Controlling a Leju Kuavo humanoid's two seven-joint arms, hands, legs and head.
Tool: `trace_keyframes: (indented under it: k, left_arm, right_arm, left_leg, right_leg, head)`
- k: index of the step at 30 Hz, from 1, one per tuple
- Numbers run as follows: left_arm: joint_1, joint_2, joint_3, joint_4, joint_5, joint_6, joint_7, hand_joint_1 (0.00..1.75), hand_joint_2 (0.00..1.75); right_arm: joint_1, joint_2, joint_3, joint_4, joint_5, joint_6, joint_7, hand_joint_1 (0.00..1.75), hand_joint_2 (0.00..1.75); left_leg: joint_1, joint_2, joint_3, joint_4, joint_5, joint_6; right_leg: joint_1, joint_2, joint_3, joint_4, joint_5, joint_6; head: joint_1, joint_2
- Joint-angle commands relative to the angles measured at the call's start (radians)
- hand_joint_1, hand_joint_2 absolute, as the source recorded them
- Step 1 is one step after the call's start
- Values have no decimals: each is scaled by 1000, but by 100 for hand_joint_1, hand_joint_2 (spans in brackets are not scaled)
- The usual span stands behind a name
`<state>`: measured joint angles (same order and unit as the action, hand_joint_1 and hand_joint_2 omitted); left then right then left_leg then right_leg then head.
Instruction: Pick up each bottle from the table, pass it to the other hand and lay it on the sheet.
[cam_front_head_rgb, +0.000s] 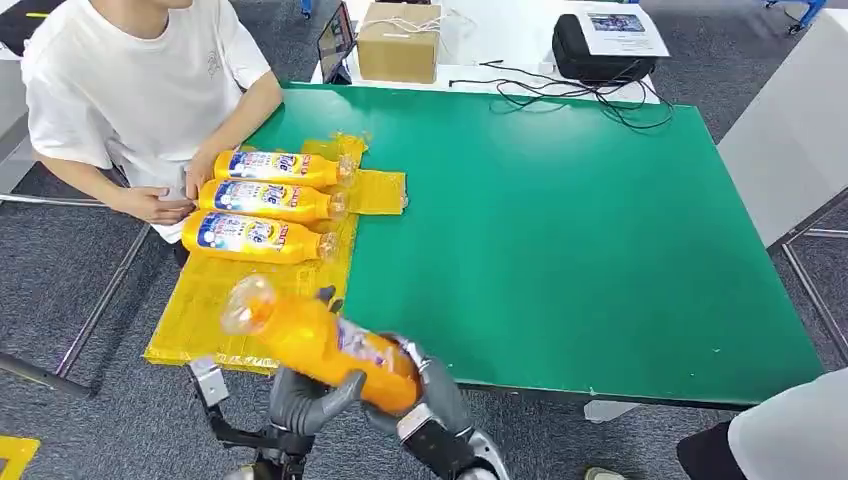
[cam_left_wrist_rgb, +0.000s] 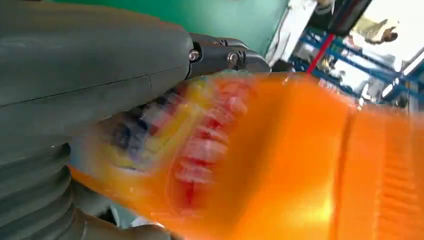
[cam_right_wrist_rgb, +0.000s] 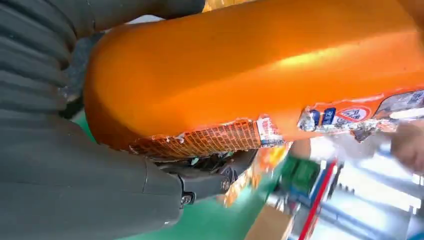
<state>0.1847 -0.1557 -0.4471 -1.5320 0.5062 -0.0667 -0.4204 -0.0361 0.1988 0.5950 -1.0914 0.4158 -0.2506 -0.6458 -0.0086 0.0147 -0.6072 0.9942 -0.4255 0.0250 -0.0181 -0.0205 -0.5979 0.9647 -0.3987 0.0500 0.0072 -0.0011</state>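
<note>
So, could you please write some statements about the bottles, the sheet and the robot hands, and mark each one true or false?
1. Three orange plastic bottles lie side by side on the crinkled yellow sheet. True.
2. A fourth orange bottle stands upright on the green table. False: it is held tilted above the table's near edge.
3. Both the left robot hand and the right robot hand touch the fourth bottle. True.
4. The yellow sheet covers the table's right half. False: it lies at the left edge.
5. A person in a white shirt sits beside the lying bottles. True.
</note>
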Motion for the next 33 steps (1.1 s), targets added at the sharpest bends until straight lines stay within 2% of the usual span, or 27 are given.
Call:
trace_keyframes:
  k: [1,12,13,14,15,21,22,23,24,26,33]
  left_arm:
    - [-59,34,-36,31,20,-24,-10,0,175]
    - [-105,15,-51,87,9,-38,-4,0,175]
    - [-107,14,-52,92,9,-38,-4,37,175]
    - [-107,17,-56,95,5,-42,-5,147,175]
    - [-103,20,-61,98,7,-53,-8,175,175]
    - [-97,21,-56,109,31,-76,-6,175,175]
    - [-98,19,-54,111,41,-83,0,175,175]
    - [-95,17,-48,111,51,-90,1,175,175]
    - [-92,16,-40,112,71,-100,13,175,175]
    - [-90,18,-31,108,75,-105,15,175,175]
    - [-102,15,-11,117,93,-137,29,175,175]
  right_arm:
    - [-68,-16,94,156,-17,26,4,175,175]
    - [-53,-28,100,114,-33,53,-5,175,175]
    - [-51,-29,99,111,-34,53,-6,175,175]
    - [-46,-28,96,104,-42,53,-9,175,175]
    - [-44,-30,97,99,-49,60,-11,175,175]
    - [-48,-25,105,100,-51,71,-11,175,175]
    - [-48,-23,101,100,-56,71,-10,164,175]
    - [-47,-14,88,90,-82,81,-5,14,175]
    - [-47,-9,84,79,-92,84,2,0,0]
    - [-49,-3,82,59,-97,75,10,0,0]
    - [-54,0,46,44,-114,32,-2,0,0]
  left_leg:
    - [2,-1,7,-1,-2,-2]
    - [1,-4,4,-1,-1,-2]
    - [2,-5,6,0,-2,-2]
    - [2,-3,4,-1,-1,-2]
    - [2,-4,6,0,-1,-2]
    - [2,-3,6,-1,-2,-2]
    - [1,-2,4,-1,-1,-2]
    - [2,-2,6,0,-2,-2]
    - [1,-2,3,-1,-1,-2]
    - [3,-2,7,1,-3,-3]
    - [2,-2,4,0,-1,-2]
  right_leg:
    - [2,2,7,-2,-2,-3]
    - [1,-2,5,-1,-2,-2]
    - [2,-2,6,-1,-2,-2]
    - [1,-2,4,-1,-1,-2]
    - [2,-1,6,-1,-2,-2]
    - [2,-1,6,-1,-2,-2]
    - [1,0,4,-1,-1,-2]
    - [2,0,6,-1,-2,-2]
    - [1,-1,3,-1,-1,-2]
    - [2,1,6,0,-3,-3]
    - [1,0,4,0,-2,-2]
  head:
    - [-1,0]
    - [-1,0]
    - [-1,0]
    - [-1,0]
    - [-1,0]
    - [-1,0]
    - [-1,0]
    - [-1,0]
    - [-1,0]
    - [-1,0]
    - [-1,0]
